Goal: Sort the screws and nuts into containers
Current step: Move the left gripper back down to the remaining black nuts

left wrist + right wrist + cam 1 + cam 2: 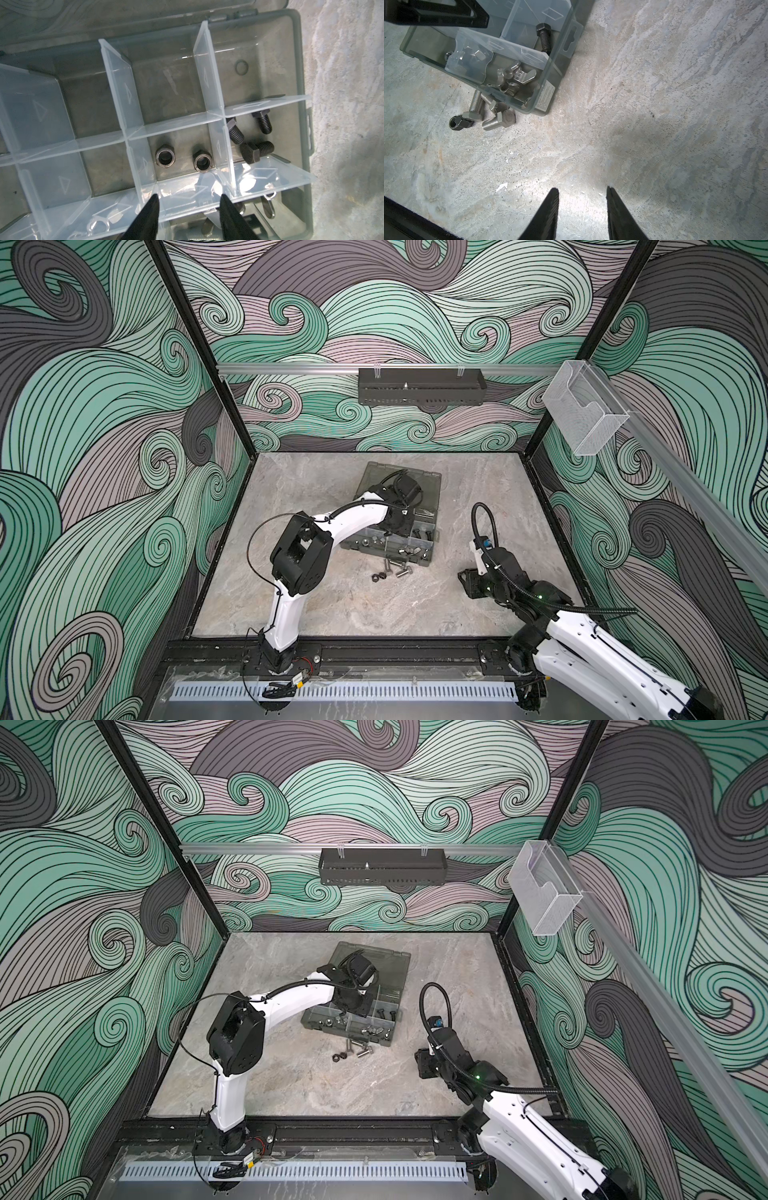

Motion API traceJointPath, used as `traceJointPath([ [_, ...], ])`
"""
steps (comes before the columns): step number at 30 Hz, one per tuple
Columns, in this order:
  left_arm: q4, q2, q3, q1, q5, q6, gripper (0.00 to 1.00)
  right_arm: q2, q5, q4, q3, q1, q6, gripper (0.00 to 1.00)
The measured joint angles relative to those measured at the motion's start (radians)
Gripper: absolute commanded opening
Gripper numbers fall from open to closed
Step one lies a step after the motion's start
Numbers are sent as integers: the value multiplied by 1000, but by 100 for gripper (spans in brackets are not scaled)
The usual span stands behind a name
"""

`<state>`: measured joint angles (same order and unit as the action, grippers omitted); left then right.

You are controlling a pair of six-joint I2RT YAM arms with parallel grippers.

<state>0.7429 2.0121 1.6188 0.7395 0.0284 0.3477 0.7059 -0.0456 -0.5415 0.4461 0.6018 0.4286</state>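
The smoky grey organiser case (430, 485) lies open mid-table, its containers split by clear dividers (209, 83). My left gripper (189, 196) hangs open over the case, with nothing between its jaws. Beyond its tips two black nuts (165, 159) rest in one cell, and three black screws (257, 151) lie in the neighbouring cell. Silver wing nuts (517, 75) fill a front corner cell. On the table beside the case lie loose silver screws (498, 121) and two black nuts (457, 123), also seen in a top view (392, 572). My right gripper (581, 190) stands open over bare table, to the right of the case.
A black perforated tray (419, 391) hangs on the back rail and a white wire-mesh basket (586, 410) on the right rail. A black frame rail (374, 651) borders the table's front edge. The left arm's elbow (301, 553) rises left of the case.
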Motion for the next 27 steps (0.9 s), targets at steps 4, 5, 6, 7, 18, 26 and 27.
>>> traceJointPath([
  [4,-2,-59,-76,0,-10,6,51,1,0,0,0,0,0,40],
  [5,-3,-74,-90,0,-10,7,51,2,0,0,0,0,0,40],
  [6,-3,-92,-105,0,-11,8,51,4,0,0,0,0,0,40],
  [7,-4,-109,-118,0,-11,9,51,7,0,1,0,0,0,40],
  [18,-27,-337,-322,0,-10,37,51,14,0,3,0,0,0,40],
  [26,-51,-499,-540,0,-11,95,52,16,0,8,-1,0,0,40],
  [27,-56,-512,-568,0,-11,103,52,18,0,9,-2,0,0,40],
])
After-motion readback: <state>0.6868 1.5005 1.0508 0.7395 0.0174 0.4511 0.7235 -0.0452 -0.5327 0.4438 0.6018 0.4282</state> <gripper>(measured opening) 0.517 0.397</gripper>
